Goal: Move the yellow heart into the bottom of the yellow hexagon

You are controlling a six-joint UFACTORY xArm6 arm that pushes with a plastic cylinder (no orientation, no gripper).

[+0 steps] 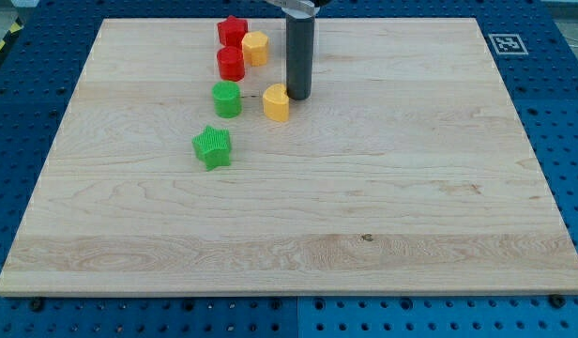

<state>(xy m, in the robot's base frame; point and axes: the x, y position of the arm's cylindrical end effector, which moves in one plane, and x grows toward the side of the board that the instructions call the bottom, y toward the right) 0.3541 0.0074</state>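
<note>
The yellow heart (276, 102) lies on the wooden board in the upper middle of the view. The yellow hexagon (255, 47) lies above it and a little to the left, near the board's top edge. My tip (297, 96) stands just right of the yellow heart, touching or nearly touching its upper right side. The rod rises straight up out of the view's top.
A red star (233, 30) and a red cylinder (231, 63) sit left of the yellow hexagon, touching it. A green cylinder (227, 99) lies left of the heart. A green star (212, 147) lies lower left. The wooden board (298, 235) rests on a blue perforated table.
</note>
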